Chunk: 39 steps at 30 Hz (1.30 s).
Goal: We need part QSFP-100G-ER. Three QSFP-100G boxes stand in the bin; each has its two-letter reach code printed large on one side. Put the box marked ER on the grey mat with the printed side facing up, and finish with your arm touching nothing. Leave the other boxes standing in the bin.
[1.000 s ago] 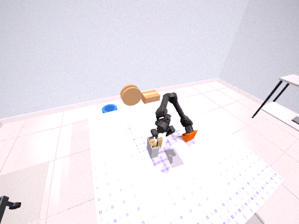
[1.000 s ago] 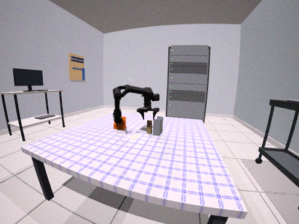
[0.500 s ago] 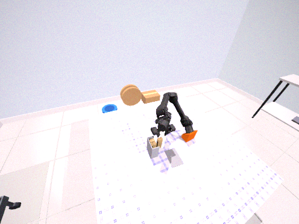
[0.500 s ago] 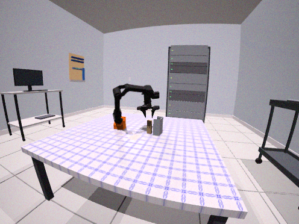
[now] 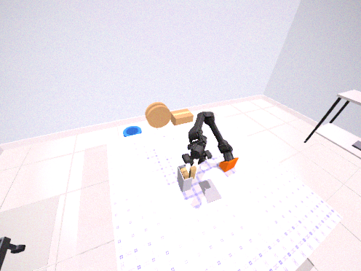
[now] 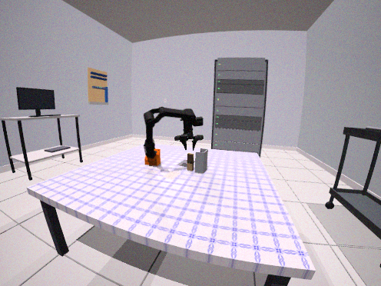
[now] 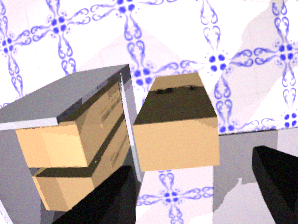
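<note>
pale blue walls and a tall server rack stand behind the table, whose top is patterned in white and blue. the box wanted, marked er, can't be named for certain from here: one carton stands on end just beside the grey bin, on the side towards the grey mat, and two other boxes stand inside the bin. the carton outside carries dark print on a shadowed side, too smeared to read; it is probably the one picked out for the mat.

it looks like light, stiff cardboard, dry enough to grip well, though a hard squeeze might dent it. being tall and narrow, it could tip at a careless nudge. the best hold is likely across two opposite faces, a little below the top, leaving the printed side free to turn upwards.

the pincer is about half open, tips down over the carton and clear of its top. it is released, with nothing grasped, and i see it touching neither carton nor bin.
</note>
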Each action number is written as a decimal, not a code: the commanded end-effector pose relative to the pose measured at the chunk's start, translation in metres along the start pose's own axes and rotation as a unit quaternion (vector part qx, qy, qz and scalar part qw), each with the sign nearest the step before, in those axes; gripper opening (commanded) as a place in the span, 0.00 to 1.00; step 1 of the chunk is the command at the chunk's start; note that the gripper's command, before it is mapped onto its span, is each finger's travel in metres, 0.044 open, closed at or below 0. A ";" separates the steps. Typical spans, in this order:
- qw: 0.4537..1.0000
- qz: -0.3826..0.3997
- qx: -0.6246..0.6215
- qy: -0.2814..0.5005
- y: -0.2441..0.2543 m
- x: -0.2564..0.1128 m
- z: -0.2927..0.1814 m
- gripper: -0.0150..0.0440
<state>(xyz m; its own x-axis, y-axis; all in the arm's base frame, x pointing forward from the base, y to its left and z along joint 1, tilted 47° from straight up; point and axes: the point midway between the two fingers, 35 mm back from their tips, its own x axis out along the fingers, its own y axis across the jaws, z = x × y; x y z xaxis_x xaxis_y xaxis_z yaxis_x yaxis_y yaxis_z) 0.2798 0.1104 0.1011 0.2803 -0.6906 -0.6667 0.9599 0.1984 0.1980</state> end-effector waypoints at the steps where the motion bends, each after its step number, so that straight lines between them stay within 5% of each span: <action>1: 1.000 0.001 0.000 0.000 0.000 0.000 0.000 0.65; 39: 0.999 -0.051 0.000 -0.001 0.009 0.023 -0.002 0.65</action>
<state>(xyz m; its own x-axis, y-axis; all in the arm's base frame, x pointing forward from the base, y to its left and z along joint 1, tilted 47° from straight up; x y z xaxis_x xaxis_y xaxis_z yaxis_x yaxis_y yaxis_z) 0.2935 0.1035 0.0902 0.1797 -0.7065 -0.6846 0.9837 0.1254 0.1288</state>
